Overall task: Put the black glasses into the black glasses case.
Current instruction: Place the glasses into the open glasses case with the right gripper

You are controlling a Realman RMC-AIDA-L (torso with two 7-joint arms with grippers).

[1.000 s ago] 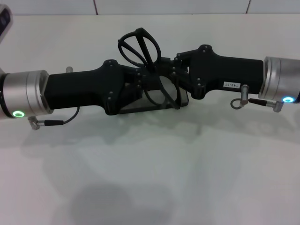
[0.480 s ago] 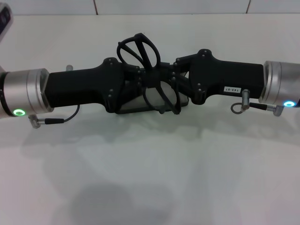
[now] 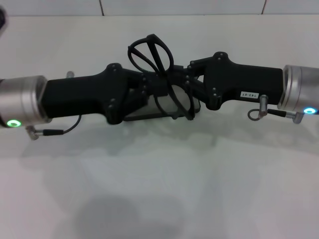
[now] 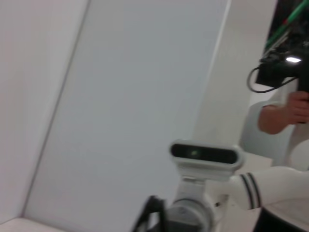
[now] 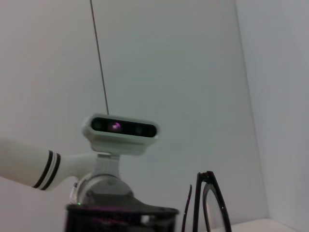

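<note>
Holding position in the head view: the black glasses (image 3: 160,69) stand raised at center, between the left end effector (image 3: 147,89) at 9 o'clock and the right end effector (image 3: 185,85) at 3 o'clock; finger states: cannot tell. The black glasses case (image 3: 149,112) lies beneath on the counter (image 3: 159,189). Insertion remains. Right wrist view: the glasses stand upright at 5 o'clock.

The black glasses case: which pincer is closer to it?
About equal. The black glasses case lies under both: left pincer over its left part, right pincer over its right end.
</note>
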